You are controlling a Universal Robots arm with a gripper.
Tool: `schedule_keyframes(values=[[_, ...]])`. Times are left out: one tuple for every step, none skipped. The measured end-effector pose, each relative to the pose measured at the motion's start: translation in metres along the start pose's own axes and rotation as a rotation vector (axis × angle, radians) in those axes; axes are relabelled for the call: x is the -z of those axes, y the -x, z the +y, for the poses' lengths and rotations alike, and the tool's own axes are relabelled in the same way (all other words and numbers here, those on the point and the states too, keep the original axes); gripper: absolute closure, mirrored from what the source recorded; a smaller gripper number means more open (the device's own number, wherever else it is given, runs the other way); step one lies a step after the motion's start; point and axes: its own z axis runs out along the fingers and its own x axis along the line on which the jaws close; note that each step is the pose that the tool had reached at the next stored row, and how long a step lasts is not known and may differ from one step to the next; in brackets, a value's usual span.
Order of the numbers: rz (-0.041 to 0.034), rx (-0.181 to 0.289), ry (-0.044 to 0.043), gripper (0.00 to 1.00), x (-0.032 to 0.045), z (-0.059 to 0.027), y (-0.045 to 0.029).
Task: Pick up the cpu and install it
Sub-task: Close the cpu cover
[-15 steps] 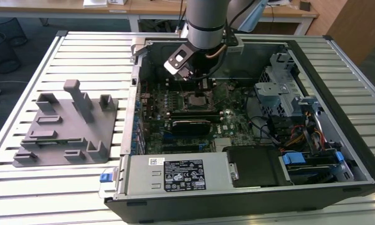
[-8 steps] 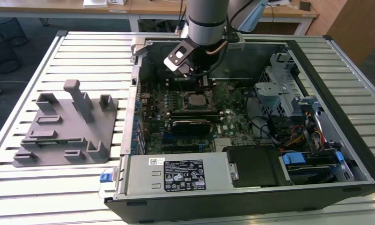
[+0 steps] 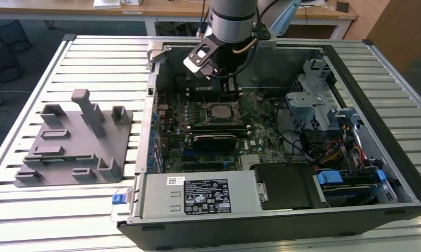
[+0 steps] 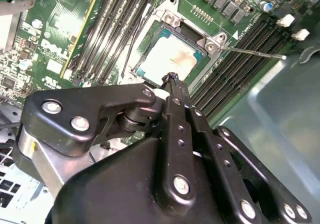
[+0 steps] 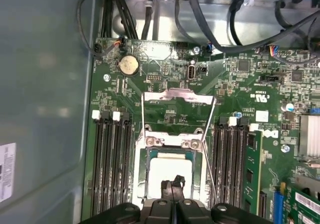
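Note:
The cpu (image 4: 167, 56), a pale silver square, lies flat inside the black-framed socket (image 4: 150, 31) on the green motherboard; it is also seen as the cpu (image 5: 161, 168) in the first wrist view. The socket's metal load plate (image 5: 178, 97) is swung open and its thin lever (image 4: 250, 51) sticks out sideways. My gripper (image 4: 172, 79) hangs just above one edge of the cpu, its two black fingers pressed together with nothing between them. In the exterior view my gripper (image 3: 226, 86) reaches down into the open computer case, just behind the socket (image 3: 216, 112).
Memory slots (image 5: 110, 169) flank the socket on both sides. Black cables (image 5: 225, 29) run along the case wall. In the exterior view a grey fixture (image 3: 77, 142) lies on the slatted table at the left, the power supply (image 3: 196, 194) is at the case's front, and a drive cage (image 3: 322, 110) at the right.

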Motion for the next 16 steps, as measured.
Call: schedule_keyframes(values=[[0.0002, -0.002, -0.0004, 0.89, 0.0001, 0.0, 0.0], [0.0004, -0.005, -0.0005, 0.89, 0.0001, 0.0001, 0.0006], [0.0, -0.01, -0.0007, 0.89, 0.0002, 0.0, 0.0016], [-0.0002, -0.014, -0.0007, 0.89, 0.0002, -0.0001, 0.0027], [-0.0003, -0.018, -0.0006, 0.89, 0.0002, -0.0001, 0.0037], [-0.0003, -0.021, -0.0005, 0.89, 0.0002, -0.0002, 0.0048], [-0.0004, -0.025, -0.0005, 0.89, 0.0002, -0.0002, 0.006], [-0.0005, -0.029, -0.0005, 0.89, 0.0003, -0.0003, 0.0072], [-0.0003, -0.031, -0.0005, 0.89, 0.0002, 0.0001, 0.0076], [-0.0005, -0.032, -0.0007, 0.89, 0.0002, 0.0016, 0.0076], [-0.0006, -0.033, -0.0009, 0.89, 0.0002, 0.0039, 0.0077], [-0.0007, -0.033, -0.0013, 0.89, 0.0001, 0.007, 0.0079], [-0.0005, -0.033, -0.0014, 0.89, 0.0, 0.0103, 0.0081], [-0.0006, -0.033, -0.0017, 0.89, -0.0001, 0.0143, 0.0083], [-0.0006, -0.033, -0.0019, 0.89, -0.0002, 0.0178, 0.0084], [-0.0007, -0.033, -0.002, 0.89, -0.0002, 0.0203, 0.0086]])
